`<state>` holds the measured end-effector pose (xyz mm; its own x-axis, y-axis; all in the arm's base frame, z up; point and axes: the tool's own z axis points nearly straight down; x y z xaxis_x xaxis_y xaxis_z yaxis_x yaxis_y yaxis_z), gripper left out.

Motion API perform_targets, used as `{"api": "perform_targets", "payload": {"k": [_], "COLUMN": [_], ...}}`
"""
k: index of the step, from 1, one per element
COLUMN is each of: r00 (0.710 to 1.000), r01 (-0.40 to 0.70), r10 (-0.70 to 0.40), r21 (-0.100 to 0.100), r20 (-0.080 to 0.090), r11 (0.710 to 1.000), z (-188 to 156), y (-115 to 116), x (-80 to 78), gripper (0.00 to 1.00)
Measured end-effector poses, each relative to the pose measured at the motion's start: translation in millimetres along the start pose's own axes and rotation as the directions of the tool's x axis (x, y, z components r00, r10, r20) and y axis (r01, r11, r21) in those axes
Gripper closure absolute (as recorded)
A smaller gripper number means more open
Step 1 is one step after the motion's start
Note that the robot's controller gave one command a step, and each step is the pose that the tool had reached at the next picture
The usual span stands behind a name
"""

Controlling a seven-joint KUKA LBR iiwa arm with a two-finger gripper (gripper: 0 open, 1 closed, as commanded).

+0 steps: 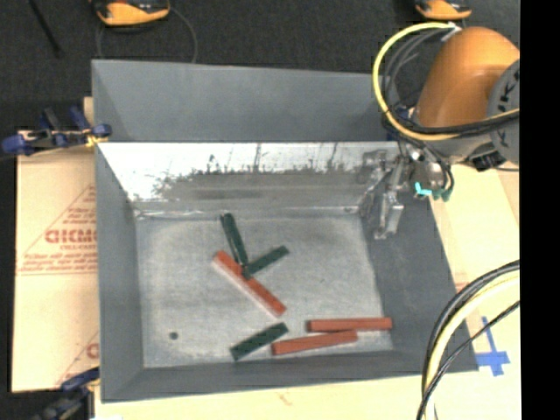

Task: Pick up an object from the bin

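- Grey metal bin (118, 261), camera view: six flat sticks on its floor.
- The gripper (383, 210) hangs at the far right corner, close to the back wall, over bare floor. Whether it is open or closed cannot be told.
- Centre: two dark green sticks (231, 233) meet a long red stick (249, 283).
- Near edge: one green stick (259, 340) lies just beside two red sticks (349, 325), well apart from the gripper.

Red print runs in slanted lines on the cardboard sheet (52, 252) at the frame's left, too blurred to read. No lettering marks the arm's orange cover (459, 73), upper right.
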<state>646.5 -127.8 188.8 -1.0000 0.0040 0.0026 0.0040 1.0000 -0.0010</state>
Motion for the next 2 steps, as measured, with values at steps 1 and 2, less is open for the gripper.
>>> {"api": "perform_targets", "payload": {"k": [1,2], "r00": [0.999,0.937], "r01": [0.047,0.349], "r10": [-0.047,-0.349], "r21": [-0.005,0.005], "r20": [-0.005,0.01], "r11": [0.999,0.937], "z": [84,60], "y": [96,59], "x": [72.3,28.0], "gripper": [0.0,0.0]}}
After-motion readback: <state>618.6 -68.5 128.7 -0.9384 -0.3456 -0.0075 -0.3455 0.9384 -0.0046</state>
